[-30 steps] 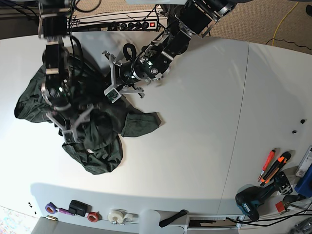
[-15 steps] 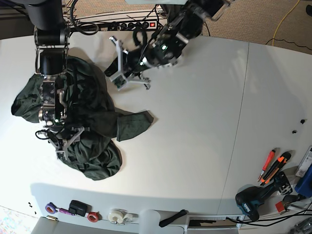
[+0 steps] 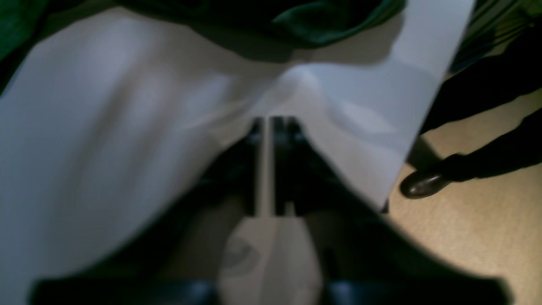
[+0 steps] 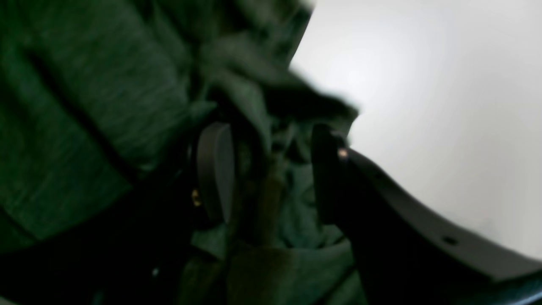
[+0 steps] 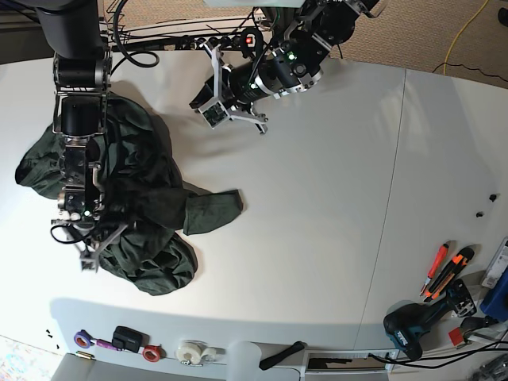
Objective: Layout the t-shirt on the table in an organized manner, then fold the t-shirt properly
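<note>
- While the t-shirt (image 5: 119,198) lies in a crumpled dark green heap on the table (image 5: 333,198), neither part of the task looks done: nothing is spread flat, and no fold has been made.
- From the base view, the heap shows rumpled lobes and one flap (image 5: 213,210) stretching out flat toward the table's middle; I cannot tell sleeve from hem.
- On the right gripper (image 4: 271,169), the jaws stand wide with bunched green cloth between and ahead of them; the pads do not press on it, so I judge it not gripped, though blur makes that uncertain.
- Bare white tabletop lies just to one side of those jaws, so they sit at an edge of the heap.
- On the left gripper (image 5: 213,111), seen in the base view well apart from the shirt, nothing is held; only bare table lies under it.
- Its wrist view is badly blurred: a narrow pale slit shows between two dark fingers, yet I cannot tell for sure whether the jaws are open or closed.
- Ahead of those jaws, a strip of green cloth shows at the far side of that view, beyond a stretch of white table.
- What is left, as I judge it: find two edges or corners, pull the shirt out flat and square, smooth it, then do all the folds.
</note>
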You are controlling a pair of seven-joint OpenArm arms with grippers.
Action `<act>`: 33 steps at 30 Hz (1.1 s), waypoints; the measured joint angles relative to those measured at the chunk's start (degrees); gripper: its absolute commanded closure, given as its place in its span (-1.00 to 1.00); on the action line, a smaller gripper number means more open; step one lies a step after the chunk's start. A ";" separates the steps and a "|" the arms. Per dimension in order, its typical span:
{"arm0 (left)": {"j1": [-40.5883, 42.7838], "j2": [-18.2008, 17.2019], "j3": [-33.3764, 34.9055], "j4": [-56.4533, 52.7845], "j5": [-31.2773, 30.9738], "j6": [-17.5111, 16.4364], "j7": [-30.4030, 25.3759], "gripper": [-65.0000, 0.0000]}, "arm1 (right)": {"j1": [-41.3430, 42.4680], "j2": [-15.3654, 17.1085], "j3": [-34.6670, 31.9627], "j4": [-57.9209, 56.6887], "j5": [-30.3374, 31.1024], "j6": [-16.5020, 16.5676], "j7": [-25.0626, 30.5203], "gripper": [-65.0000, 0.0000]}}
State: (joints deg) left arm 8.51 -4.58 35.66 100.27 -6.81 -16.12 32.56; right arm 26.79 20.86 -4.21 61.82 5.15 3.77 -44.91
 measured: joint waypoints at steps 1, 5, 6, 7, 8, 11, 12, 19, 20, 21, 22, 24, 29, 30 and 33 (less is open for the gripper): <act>-0.26 0.02 0.02 0.00 0.11 -0.02 0.00 0.41 | -0.13 0.00 0.92 2.23 0.17 0.04 -0.28 0.12; -1.95 0.13 0.04 0.02 0.20 3.45 0.02 0.39 | -0.79 0.00 4.87 13.73 3.34 0.66 -3.82 0.12; -2.38 0.13 0.00 0.00 1.27 3.80 0.07 0.39 | -0.96 0.04 5.70 16.68 4.24 1.20 -5.70 0.12; -2.82 0.11 0.00 0.00 2.05 4.20 0.02 0.39 | -1.29 0.07 6.45 19.61 5.07 1.31 -7.58 0.12; -3.21 0.11 0.02 -0.02 2.12 4.74 0.00 0.39 | -1.81 0.09 7.19 22.56 5.20 1.51 -9.20 0.12; -4.63 0.13 0.02 -0.59 2.34 4.74 -0.04 0.39 | -4.79 0.15 8.79 30.34 3.26 3.10 -10.69 0.12; -5.16 0.13 0.02 -1.07 2.36 4.74 -0.04 0.39 | -6.43 0.20 9.35 32.54 2.16 3.54 -10.80 0.12; -6.97 0.13 0.02 -3.78 2.69 4.76 -3.39 0.39 | -20.02 1.16 11.26 42.36 1.03 6.32 -12.57 0.12; -7.30 0.11 0.02 -4.15 2.69 4.76 -4.57 0.39 | -21.88 1.79 11.37 43.39 1.09 6.27 -12.52 0.12; -7.63 0.13 0.02 -4.59 2.67 4.76 -5.88 0.39 | -23.78 2.51 11.47 44.28 0.85 6.19 -12.87 0.12; -7.96 0.13 0.02 -4.92 2.62 4.76 -6.05 0.39 | -25.70 3.19 11.54 45.20 0.74 6.21 -13.60 0.12; -8.76 0.15 0.02 -5.90 1.31 4.76 -6.08 0.39 | -29.38 4.42 11.58 46.90 0.33 6.16 -14.99 0.12; -11.47 0.28 0.02 -7.87 -0.13 5.29 -6.03 0.39 | -36.35 5.33 11.93 47.80 -8.72 0.02 -17.46 0.12; -12.20 0.37 0.07 -8.11 -0.63 5.97 -6.05 0.39 | -37.70 5.42 12.41 47.80 -10.86 -1.77 -17.46 0.12; -14.12 1.20 0.04 -8.94 -0.87 6.29 -6.08 0.34 | -40.70 5.49 14.58 47.80 -15.23 -6.38 -17.75 0.12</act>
State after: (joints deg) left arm -5.61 -3.38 35.70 91.33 -7.68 -9.82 26.48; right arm -13.91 26.35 10.37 109.62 -10.09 -2.61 -62.65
